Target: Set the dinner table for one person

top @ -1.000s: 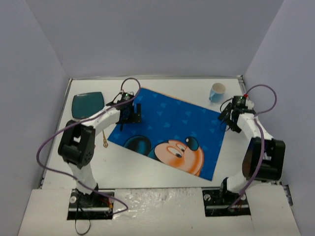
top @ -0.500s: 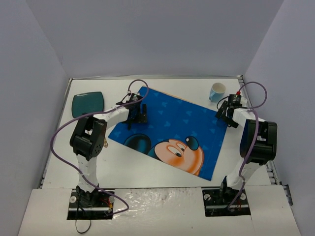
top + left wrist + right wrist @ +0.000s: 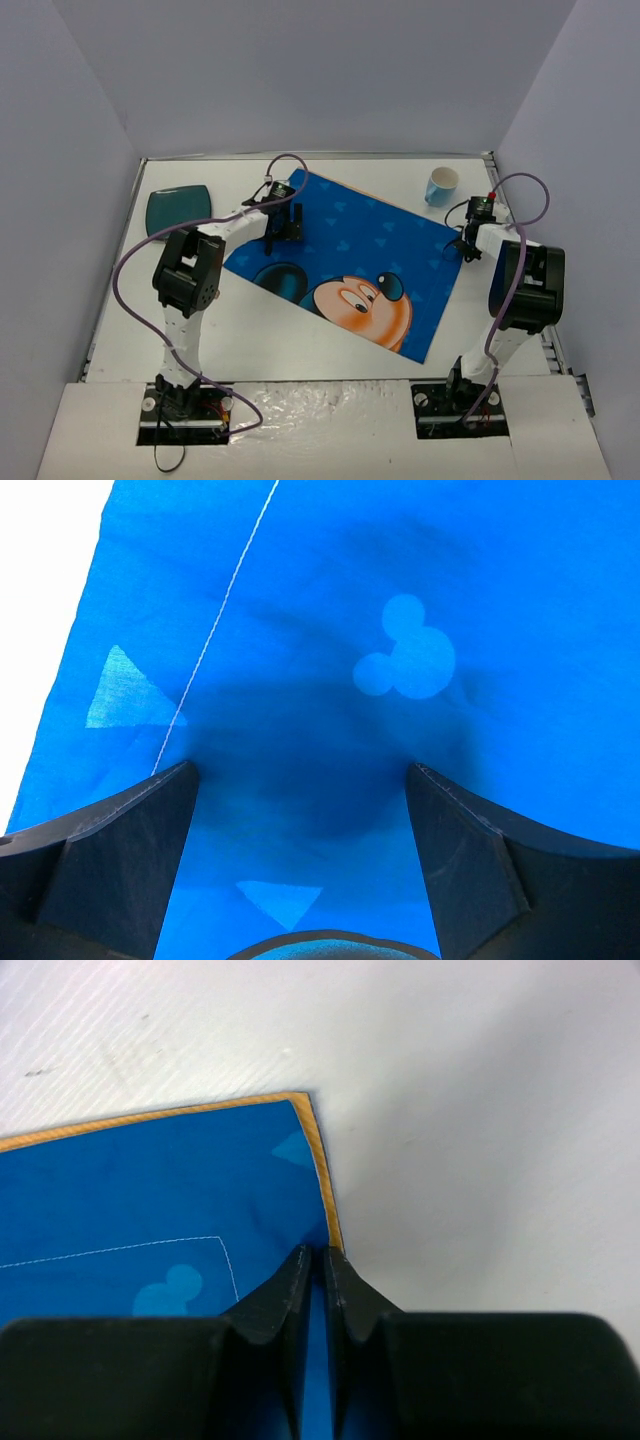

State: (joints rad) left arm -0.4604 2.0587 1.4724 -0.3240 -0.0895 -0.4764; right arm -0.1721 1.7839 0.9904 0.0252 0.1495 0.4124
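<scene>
A blue Mickey Mouse placemat (image 3: 350, 250) lies askew on the white dinner table (image 3: 300, 350). My right gripper (image 3: 462, 248) sits at the mat's right corner. In the right wrist view this gripper (image 3: 322, 1252) is shut, pinching the orange-trimmed edge of the placemat (image 3: 150, 1190), with bare table (image 3: 480, 1110) beside it. My left gripper (image 3: 285, 228) hovers over the mat's far left part. In the left wrist view that gripper (image 3: 300, 770) is open, with only blue placemat (image 3: 400, 600) between its fingers.
A light blue cup (image 3: 441, 186) stands at the back right, just behind my right gripper. A dark teal plate (image 3: 178, 212) lies at the back left, off the mat. Grey walls enclose the table on three sides.
My right gripper closed onto the placemat's right edge. My left gripper slid further right and back over the mat, staying open. The mat shifted slightly.
</scene>
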